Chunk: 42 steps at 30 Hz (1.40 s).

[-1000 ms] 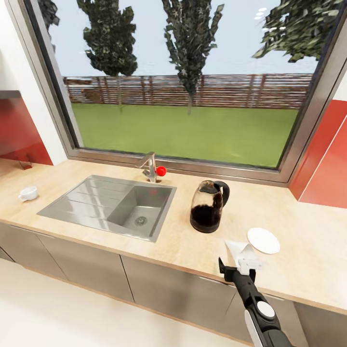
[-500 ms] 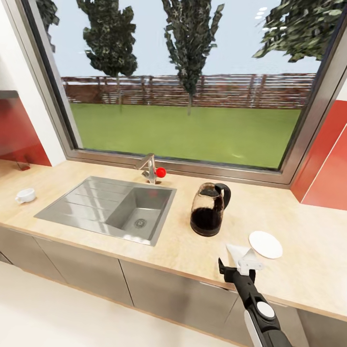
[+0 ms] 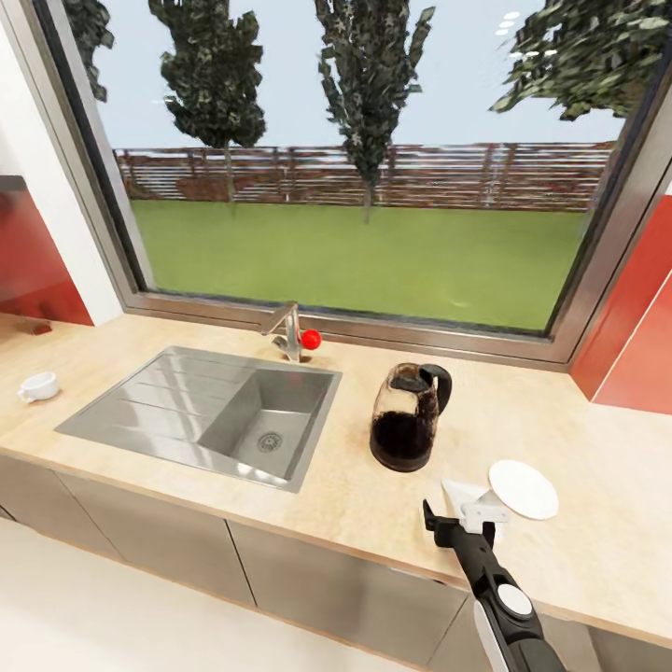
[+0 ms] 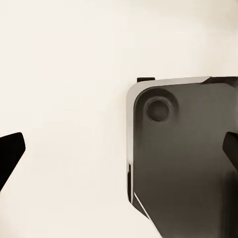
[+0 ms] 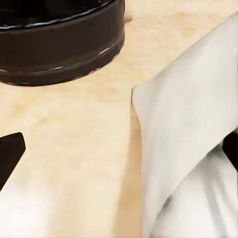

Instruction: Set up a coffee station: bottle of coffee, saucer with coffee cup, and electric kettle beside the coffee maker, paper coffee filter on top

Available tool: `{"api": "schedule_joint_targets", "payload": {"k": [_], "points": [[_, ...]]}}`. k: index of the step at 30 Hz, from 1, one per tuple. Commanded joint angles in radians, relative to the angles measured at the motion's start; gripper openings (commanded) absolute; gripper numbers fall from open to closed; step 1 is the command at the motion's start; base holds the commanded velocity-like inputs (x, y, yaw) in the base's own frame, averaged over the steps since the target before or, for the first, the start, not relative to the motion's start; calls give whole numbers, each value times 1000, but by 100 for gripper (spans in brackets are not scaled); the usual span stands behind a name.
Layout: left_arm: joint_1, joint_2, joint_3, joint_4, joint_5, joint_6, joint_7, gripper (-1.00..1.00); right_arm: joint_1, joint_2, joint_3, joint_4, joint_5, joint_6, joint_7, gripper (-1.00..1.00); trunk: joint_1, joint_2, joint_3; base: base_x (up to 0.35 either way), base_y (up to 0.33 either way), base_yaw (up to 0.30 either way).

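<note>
**A:** Head view first: what is seen on the kitchen countertop (image 3: pixel 373 504)?

**B:** The electric kettle (image 3: pixel 409 416) is stood upright to the right of the inset steel sink (image 3: pixel 201 411). The saucer (image 3: pixel 523 488) is laid flat further right, well apart from the kettle. The coffee cup (image 3: pixel 37 385) is set far off, left of the sink, near the red wall panel (image 3: pixel 37 271).

**A:** And the paper coffee filter?

**B:** The paper coffee filter (image 3: pixel 467 497) is seen at the tip of the right gripper (image 3: pixel 474 513), between kettle and saucer, just beside the saucer's rim. In the right wrist view the filter (image 5: pixel 188 148) is shown against one finger, with the kettle's black base (image 5: pixel 59 44) close by on the wood. Whether the filter is actually clamped cannot be told.

**A:** The left gripper?

**B:** In the left wrist view its dark fingers (image 4: pixel 10 153) are held wide apart, nothing between them, over a pale floor and a dark rounded part of the robot (image 4: pixel 183 158).

**A:** What is changed from a second ago?

**B:** The whole scene is shifted: the camera has been moved slightly closer, so the cup is pushed nearer the frame's left edge. The kettle, saucer and cup are not moved on the counter. The right arm is kept in the same pose.
</note>
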Motion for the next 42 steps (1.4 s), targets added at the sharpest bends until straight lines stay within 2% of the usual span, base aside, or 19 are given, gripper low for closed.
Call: {"api": "schedule_joint_targets", "payload": {"k": [1,6,7,42], "points": [[-1,0,-1,1,-1,-4,3,100,-1,1,-1,-2,0,6,0,100,1,-2,-2,20,0,0],[-1,0,-1,1,-1,-4,3,100,-1,1,-1,-2,-1,6,0,100,1,-2,-2,8,0,0],[-1,0,-1,1,-1,-4,3,100,-1,1,-1,-1,0,6,0,-100,1,-2,-2,0,0,0],[-1,0,-1,1,-1,-4,3,100,-1,1,-1,-2,-2,8,1,-100,1,-2,-2,0,0,0]]}}
